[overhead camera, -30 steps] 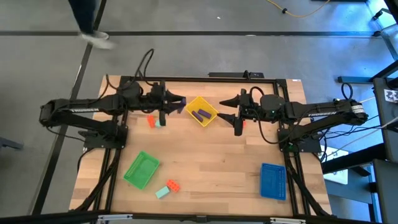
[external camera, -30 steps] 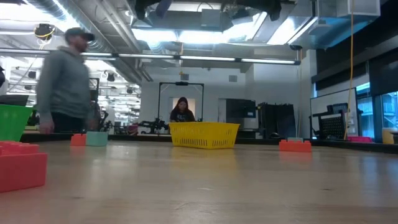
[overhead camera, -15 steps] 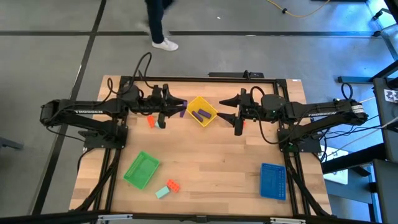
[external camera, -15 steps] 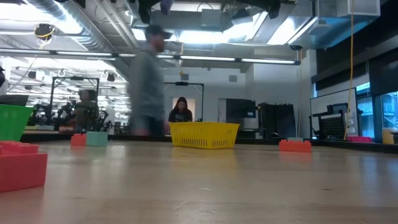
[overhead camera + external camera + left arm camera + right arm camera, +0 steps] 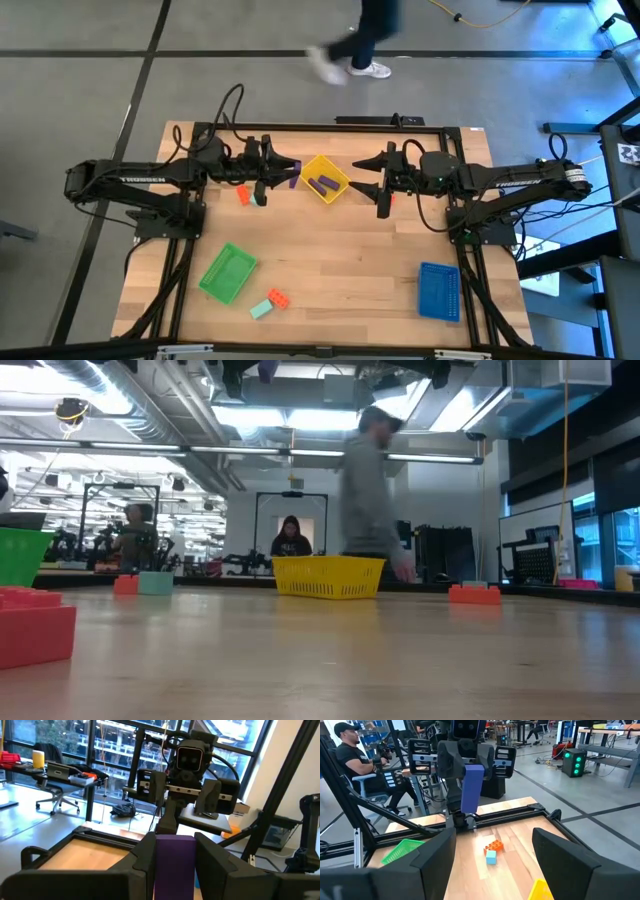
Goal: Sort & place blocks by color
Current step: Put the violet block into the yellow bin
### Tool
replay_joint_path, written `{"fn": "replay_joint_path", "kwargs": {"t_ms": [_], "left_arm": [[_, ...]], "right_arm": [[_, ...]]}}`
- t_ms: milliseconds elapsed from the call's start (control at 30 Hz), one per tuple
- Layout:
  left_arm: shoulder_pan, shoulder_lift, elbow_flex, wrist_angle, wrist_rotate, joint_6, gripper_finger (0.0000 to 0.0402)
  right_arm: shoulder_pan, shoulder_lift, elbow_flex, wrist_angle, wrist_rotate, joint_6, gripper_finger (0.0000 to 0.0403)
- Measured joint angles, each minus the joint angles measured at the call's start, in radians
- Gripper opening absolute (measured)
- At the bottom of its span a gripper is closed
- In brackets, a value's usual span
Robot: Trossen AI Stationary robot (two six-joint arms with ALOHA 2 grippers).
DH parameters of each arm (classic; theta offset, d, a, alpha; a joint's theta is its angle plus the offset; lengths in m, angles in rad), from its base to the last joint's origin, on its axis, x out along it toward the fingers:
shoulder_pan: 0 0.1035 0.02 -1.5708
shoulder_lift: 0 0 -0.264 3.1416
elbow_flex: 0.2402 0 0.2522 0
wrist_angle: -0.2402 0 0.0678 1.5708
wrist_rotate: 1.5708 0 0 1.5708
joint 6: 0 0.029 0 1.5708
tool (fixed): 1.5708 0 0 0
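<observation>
High view, near edge first: an orange block (image 5: pixel 279 296) and a teal block (image 5: pixel 261 309) lie loose beside the green tray (image 5: pixel 228 273). Farther back, the left gripper (image 5: pixel 292 169) grips a purple block (image 5: pixel 173 862) beside the yellow tray (image 5: pixel 325 178), which holds two purple blocks (image 5: pixel 321 184); right gripper (image 5: pixel 364 176) open, empty. Sorting mostly outstanding

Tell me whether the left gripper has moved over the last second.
Yes, slightly. The left gripper, holding the purple elongated block, crept toward the yellow tray early on, then stopped.
</observation>
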Motion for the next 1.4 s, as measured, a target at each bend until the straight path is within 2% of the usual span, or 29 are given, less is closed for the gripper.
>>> {"fn": "replay_joint_path", "kwargs": {"t_ms": [100, 200, 367, 467, 667, 800, 1100, 1400], "left_arm": [[0.003, 0.012, 0.007, -0.011, -0.043, -0.001, 0.0091], [0.032, 0.072, 0.067, -0.136, -0.047, 0.004, 0.0091], [0.107, 0.271, 0.242, -0.383, -0.011, 0.1, 0.0091], [0.158, 0.419, 0.332, -0.466, 0.019, 0.142, 0.0091], [0.226, 0.666, 0.436, -0.501, 0.066, 0.162, 0.0091], [0.243, 0.777, 0.479, -0.496, 0.066, 0.157, 0.0091], [0.246, 0.903, 0.503, -0.502, -0.012, 0.155, 0.0091], [0.233, 0.925, 0.503, -0.516, -0.022, 0.155, 0.0091]], "right_arm": [[0.0, 0.0, 0.0, 0.0, 0.0, -0.001, 0.0265], [0.0, 0.0, 0.0, 0.002, 0.0, -0.001, 0.0265], [0.0, 0.0, 0.0, 0.014, 0.001, -0.002, 0.0265], [0.0, 0.0, 0.0, 0.017, 0.001, -0.002, 0.0265], [0.0, 0.0, 0.0, 0.016, 0.001, -0.002, 0.0265], [0.0, 0.0, 0.0, 0.016, 0.001, -0.002, 0.0265], [0.0, 0.0, 0.0, 0.016, 0.001, -0.002, 0.0265], [0.0, 0.0, 0.0, 0.016, 0.002, 0.001, 0.0265]]}}
